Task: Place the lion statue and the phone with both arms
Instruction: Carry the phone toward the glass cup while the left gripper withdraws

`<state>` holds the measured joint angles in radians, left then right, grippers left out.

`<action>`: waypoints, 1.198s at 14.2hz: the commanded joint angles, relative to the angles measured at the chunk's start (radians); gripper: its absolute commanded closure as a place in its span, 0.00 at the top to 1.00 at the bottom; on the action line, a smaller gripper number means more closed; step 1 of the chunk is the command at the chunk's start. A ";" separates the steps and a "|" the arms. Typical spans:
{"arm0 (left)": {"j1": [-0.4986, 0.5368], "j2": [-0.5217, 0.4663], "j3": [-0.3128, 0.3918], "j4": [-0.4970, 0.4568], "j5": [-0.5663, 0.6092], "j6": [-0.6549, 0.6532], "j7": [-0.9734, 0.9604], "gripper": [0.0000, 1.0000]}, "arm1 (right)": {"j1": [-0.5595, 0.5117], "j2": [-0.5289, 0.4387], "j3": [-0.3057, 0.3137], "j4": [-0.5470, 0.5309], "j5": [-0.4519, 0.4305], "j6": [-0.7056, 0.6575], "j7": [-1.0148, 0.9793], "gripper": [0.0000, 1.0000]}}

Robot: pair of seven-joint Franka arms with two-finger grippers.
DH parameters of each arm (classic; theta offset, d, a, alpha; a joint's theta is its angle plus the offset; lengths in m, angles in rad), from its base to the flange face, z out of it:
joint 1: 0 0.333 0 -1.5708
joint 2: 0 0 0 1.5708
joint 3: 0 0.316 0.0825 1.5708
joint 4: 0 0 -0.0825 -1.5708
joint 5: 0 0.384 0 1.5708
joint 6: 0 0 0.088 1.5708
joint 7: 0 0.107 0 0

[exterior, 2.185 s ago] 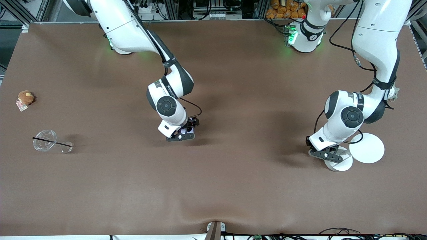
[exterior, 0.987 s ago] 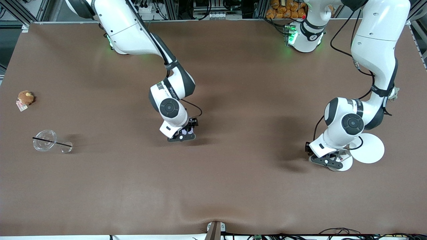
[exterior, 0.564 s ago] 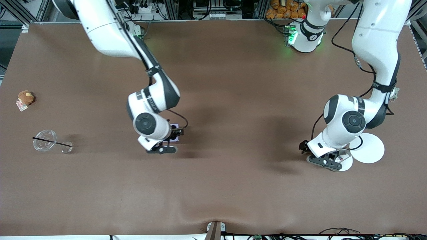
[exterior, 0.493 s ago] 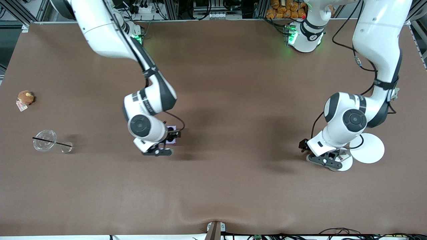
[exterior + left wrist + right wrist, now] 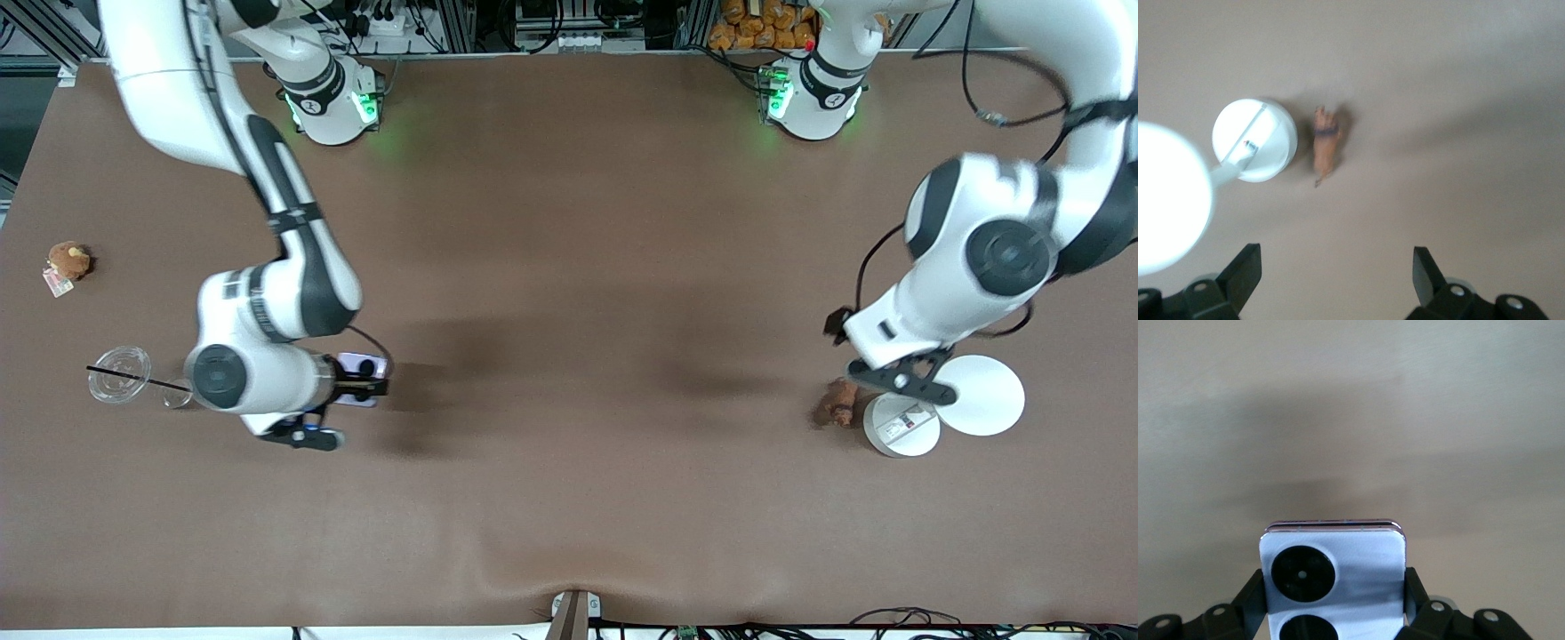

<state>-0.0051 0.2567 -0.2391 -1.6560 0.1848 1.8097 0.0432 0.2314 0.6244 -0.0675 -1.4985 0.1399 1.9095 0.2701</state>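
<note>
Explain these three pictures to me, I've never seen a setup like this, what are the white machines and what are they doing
The white machines are two robot arms at a brown table. One picture looks down from a high camera facing them. The other two come from cameras on each arm's wrist, looking past its fingers.

The right gripper is shut on a pale folded phone, carried in the air near a clear plastic lid with a black straw. The left gripper is open and lifted above the lion statue, which lies on the table beside the smaller white disc. A larger white disc lies next to that one. A small brown plush sits toward the right arm's end of the table.
</note>
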 commanded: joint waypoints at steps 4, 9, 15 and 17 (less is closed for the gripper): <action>0.065 -0.134 0.008 0.191 -0.080 -0.291 0.027 1.00 | -0.142 -0.028 0.018 -0.077 -0.078 -0.006 -0.099 0.00; 0.108 -0.253 0.011 0.202 -0.096 -0.383 0.018 1.00 | -0.283 -0.022 0.020 -0.169 -0.091 0.138 -0.284 0.00; 0.210 -0.316 0.012 0.200 -0.200 -0.385 0.017 1.00 | -0.300 0.011 0.020 -0.178 -0.083 0.218 -0.311 0.00; 0.226 -0.316 0.015 0.199 -0.200 -0.385 0.012 1.00 | -0.313 0.011 0.020 -0.204 -0.083 0.245 -0.327 0.00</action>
<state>0.1954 -0.0505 -0.2210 -1.4532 0.0062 1.4357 0.0473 -0.0566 0.6421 -0.0600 -1.6749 0.0609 2.1231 -0.0301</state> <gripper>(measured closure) 0.000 0.163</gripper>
